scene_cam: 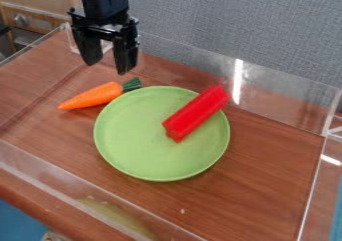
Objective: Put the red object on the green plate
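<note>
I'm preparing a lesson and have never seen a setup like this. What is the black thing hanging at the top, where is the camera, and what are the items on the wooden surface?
The black thing is the robot's gripper, a two-fingered claw on the end of an arm, pointing straight down. Its fingers stand apart and nothing is between them, so it holds nothing.

There is only one picture of this moment, taken by a camera looking down at the table from the front at an angle.

On the wooden table, fenced by low clear plastic walls, lies a round green plate. A red block rests on the plate, its upper end reaching the plate's rim. Left of the plate lies an orange toy carrot with a green top, just below the gripper.

Judging by how things lie, the red block already sits on the plate.
</note>
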Available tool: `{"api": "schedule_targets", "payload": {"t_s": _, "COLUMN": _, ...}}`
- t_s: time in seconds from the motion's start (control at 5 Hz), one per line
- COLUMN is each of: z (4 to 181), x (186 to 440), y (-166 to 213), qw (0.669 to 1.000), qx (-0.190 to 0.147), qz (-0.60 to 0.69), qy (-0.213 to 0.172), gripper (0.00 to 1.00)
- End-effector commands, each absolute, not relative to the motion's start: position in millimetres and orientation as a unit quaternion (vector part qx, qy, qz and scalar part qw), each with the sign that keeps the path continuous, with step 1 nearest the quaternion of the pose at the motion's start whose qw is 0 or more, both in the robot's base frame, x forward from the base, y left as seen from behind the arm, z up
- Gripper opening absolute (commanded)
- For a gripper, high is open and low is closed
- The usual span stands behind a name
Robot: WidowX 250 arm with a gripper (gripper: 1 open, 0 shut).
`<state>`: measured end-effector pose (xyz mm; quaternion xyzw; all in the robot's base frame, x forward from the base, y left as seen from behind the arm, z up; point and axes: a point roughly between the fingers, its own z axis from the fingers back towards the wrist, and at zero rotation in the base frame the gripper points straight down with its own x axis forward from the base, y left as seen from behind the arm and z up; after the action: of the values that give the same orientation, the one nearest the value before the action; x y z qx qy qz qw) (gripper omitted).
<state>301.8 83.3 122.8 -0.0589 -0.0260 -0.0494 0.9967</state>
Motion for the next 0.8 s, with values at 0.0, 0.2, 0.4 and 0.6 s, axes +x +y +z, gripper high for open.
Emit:
{"api": "schedule_targets", "payload": {"t_s": 0.0, "z": 135.1, "x": 300, "y": 89, "qw": 0.996, "qx": -0.043, "qz": -0.054, "qy": -0.05, "gripper": 1.0}}
{"api": "schedule_targets", "payload": {"t_s": 0.2, "z": 142.0, "x": 302, "y": 93, "qw": 0.997, "qx": -0.035, "qz": -0.049, "qy": -0.055, "gripper": 1.0}}
{"api": "schedule_targets", "payload": {"t_s": 0.4, "z": 146.9, "x": 303, "y": 95, "qw": 0.997, "qx": -0.031, "qz": -0.046, "qy": -0.057, "gripper": 1.0}}
{"api": "schedule_targets", "payload": {"t_s": 0.6, "z": 148.3, "x": 304, "y": 101, "qw": 0.997, "qx": -0.029, "qz": -0.039, "qy": -0.063, "gripper": 1.0}}
